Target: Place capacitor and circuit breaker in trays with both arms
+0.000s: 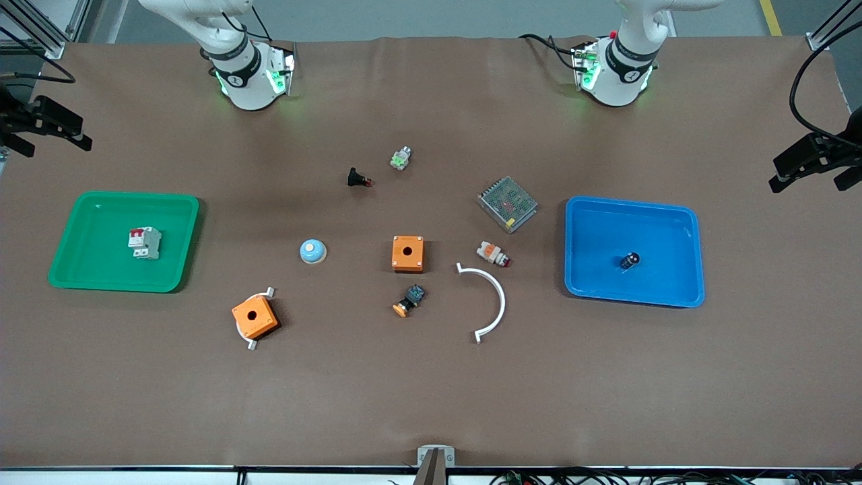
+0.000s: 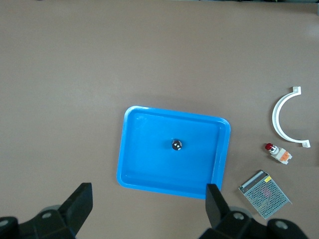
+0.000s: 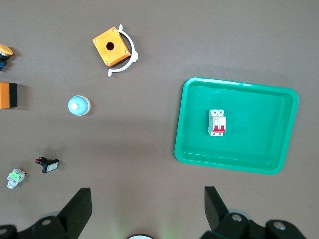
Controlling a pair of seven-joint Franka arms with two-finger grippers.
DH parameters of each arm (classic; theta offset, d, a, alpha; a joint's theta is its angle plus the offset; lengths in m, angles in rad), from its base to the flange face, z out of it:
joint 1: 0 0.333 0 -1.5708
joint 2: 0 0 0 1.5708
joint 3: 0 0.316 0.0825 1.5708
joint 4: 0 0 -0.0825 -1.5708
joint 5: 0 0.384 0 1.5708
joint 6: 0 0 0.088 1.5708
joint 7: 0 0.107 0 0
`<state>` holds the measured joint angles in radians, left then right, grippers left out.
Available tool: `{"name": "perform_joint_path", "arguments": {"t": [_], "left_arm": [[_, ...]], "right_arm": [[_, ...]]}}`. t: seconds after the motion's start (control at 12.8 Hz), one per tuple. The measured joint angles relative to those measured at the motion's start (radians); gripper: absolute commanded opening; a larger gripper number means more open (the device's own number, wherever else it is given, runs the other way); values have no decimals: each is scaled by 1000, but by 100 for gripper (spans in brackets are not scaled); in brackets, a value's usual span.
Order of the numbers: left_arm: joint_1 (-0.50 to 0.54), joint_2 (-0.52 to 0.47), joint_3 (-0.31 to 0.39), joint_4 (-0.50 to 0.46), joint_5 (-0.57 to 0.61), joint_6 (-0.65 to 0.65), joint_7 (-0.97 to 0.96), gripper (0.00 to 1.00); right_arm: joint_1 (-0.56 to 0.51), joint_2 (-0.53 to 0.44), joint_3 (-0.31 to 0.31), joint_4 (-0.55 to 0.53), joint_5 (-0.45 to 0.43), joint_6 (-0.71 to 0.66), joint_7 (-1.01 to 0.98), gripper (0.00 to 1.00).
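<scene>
The capacitor [image 1: 630,260], a tiny black cylinder, lies in the blue tray [image 1: 592,222] toward the left arm's end of the table. It also shows in the left wrist view [image 2: 177,145]. The circuit breaker [image 1: 144,242], white-grey with red levers, lies in the green tray [image 1: 94,229] toward the right arm's end. It also shows in the right wrist view [image 3: 217,122]. My left gripper [image 2: 148,199] is open and empty, high over the table beside the blue tray [image 2: 149,164]. My right gripper [image 3: 148,199] is open and empty, high over the table beside the green tray [image 3: 249,99].
Between the trays lie two orange boxes [image 1: 407,253] [image 1: 254,316], a white arc [image 1: 490,300], a metal mesh unit [image 1: 507,203], a blue dome [image 1: 312,251], an orange-capped push button [image 1: 409,300], a white-and-orange part [image 1: 492,254], a black switch [image 1: 357,178] and a green-white part [image 1: 401,158].
</scene>
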<state>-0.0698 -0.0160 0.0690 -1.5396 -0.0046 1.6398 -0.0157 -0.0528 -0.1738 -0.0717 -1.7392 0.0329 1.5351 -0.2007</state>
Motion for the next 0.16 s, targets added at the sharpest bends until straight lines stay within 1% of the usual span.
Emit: {"name": "perform_joint_path", "arguments": {"t": [0.16], "left_arm": [[-1, -2, -18, 1, 0, -2, 0, 100]], "right_arm": [[0, 0, 1, 3, 0, -3, 0, 100]]}}
